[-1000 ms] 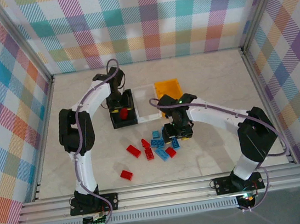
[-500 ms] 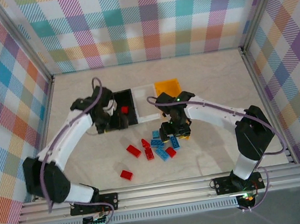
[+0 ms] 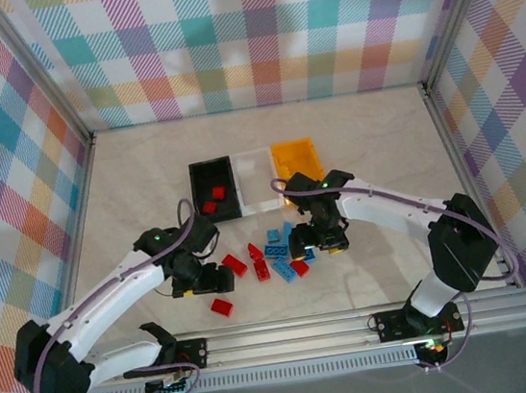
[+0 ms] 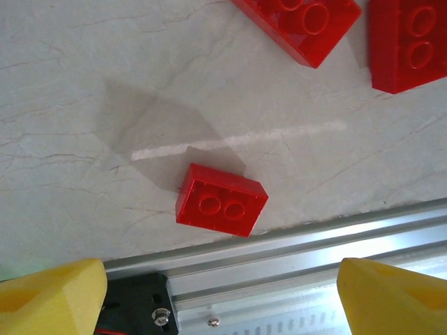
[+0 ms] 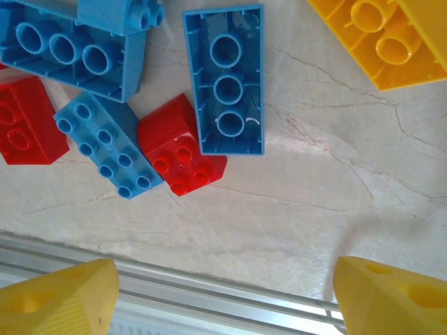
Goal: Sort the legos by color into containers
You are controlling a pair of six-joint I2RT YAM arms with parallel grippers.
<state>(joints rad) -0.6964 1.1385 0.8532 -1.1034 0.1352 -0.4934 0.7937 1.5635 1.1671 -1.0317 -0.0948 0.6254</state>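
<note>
Red and blue legos lie mixed at the table's front middle, among them a red one point(image 3: 234, 264) and a blue one point(image 3: 276, 250). A lone red brick point(image 3: 221, 307) point(image 4: 221, 199) lies near the front rail. My left gripper point(image 3: 201, 280) point(image 4: 223, 300) hangs open just above and behind it, nothing between its fingers. My right gripper point(image 3: 319, 240) point(image 5: 223, 300) is open over the right side of the pile, above a blue brick point(image 5: 225, 80), a red brick point(image 5: 180, 153) and a yellow brick point(image 5: 377, 35). The black container point(image 3: 195, 181) holds two red bricks point(image 3: 218, 193). Beside it stand the white container point(image 3: 253, 171) and the orange container point(image 3: 297, 160).
The aluminium front rail point(image 3: 291, 333) point(image 4: 293, 258) runs close in front of the lone red brick. Metal posts and checked walls close in the table on three sides. Bare tabletop lies to the left and right of the pile.
My left arm has swung from over the black container down to the front by the lone red brick, its jaws opening. The right gripper has opened wider over the pile.
</note>
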